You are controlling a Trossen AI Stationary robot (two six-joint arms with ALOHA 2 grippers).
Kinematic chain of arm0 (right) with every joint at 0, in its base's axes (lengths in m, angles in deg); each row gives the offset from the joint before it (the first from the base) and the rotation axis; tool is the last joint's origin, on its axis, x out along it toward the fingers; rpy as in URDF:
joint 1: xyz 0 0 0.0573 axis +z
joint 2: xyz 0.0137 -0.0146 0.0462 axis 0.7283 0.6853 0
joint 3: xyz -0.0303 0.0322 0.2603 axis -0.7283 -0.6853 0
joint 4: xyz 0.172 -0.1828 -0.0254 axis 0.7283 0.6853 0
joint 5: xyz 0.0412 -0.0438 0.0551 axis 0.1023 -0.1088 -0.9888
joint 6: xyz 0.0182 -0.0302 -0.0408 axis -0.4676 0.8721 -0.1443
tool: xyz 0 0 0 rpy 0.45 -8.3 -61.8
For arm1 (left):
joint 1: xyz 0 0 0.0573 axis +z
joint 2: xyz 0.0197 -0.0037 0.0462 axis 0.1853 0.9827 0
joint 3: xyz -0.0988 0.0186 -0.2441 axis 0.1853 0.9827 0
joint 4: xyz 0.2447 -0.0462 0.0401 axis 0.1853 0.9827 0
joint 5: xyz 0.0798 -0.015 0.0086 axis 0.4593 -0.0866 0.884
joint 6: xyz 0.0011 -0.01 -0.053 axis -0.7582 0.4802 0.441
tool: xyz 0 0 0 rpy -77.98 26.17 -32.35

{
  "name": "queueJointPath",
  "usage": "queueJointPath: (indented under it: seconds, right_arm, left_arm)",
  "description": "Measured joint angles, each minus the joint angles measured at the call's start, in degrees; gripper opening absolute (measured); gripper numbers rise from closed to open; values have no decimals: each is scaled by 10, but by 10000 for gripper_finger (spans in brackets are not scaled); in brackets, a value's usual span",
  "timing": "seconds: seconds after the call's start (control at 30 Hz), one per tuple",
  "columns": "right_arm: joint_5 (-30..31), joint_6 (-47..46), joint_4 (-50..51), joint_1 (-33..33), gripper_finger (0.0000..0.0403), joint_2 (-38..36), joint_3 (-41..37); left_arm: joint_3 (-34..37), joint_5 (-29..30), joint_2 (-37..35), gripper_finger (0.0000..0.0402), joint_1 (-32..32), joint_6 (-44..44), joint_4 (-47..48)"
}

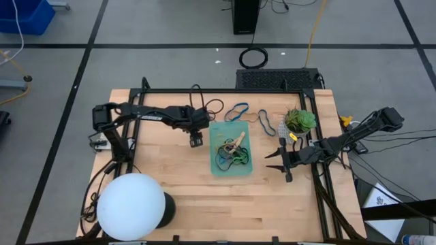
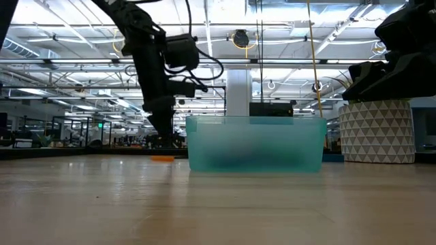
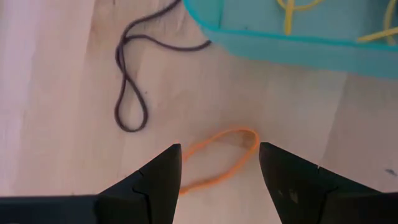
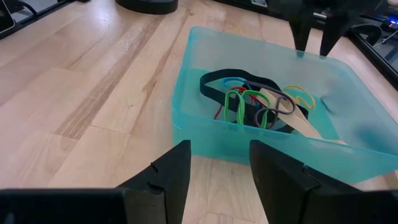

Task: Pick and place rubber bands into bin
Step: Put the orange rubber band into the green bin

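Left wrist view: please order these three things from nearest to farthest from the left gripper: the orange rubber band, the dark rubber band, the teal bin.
Measured from the open left gripper:
1. Orange rubber band: on the wood, partly between the fingertips.
2. Dark rubber band: on the table beyond it, off to one side, outside the bin.
3. Teal bin: farthest, its rim across the far edge, yellow bands inside.

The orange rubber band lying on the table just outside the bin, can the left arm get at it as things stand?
Probably yes. The left gripper hangs open right over the orange rubber band, with bare wood around it. The bin and a dark band lie clear of the fingers' path.
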Motion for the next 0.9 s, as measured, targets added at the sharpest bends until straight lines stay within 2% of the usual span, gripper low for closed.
queueJointPath:
  seconds: [0.4,0.9]
  right_arm:
    - [0,-2,2,0,157,0,0]
    - [0,-2,4,0,157,0,0]
  left_arm:
    - [-2,-8,62,223,0,-18,-21]
    - [-1,-47,64,223,4,20,-15]
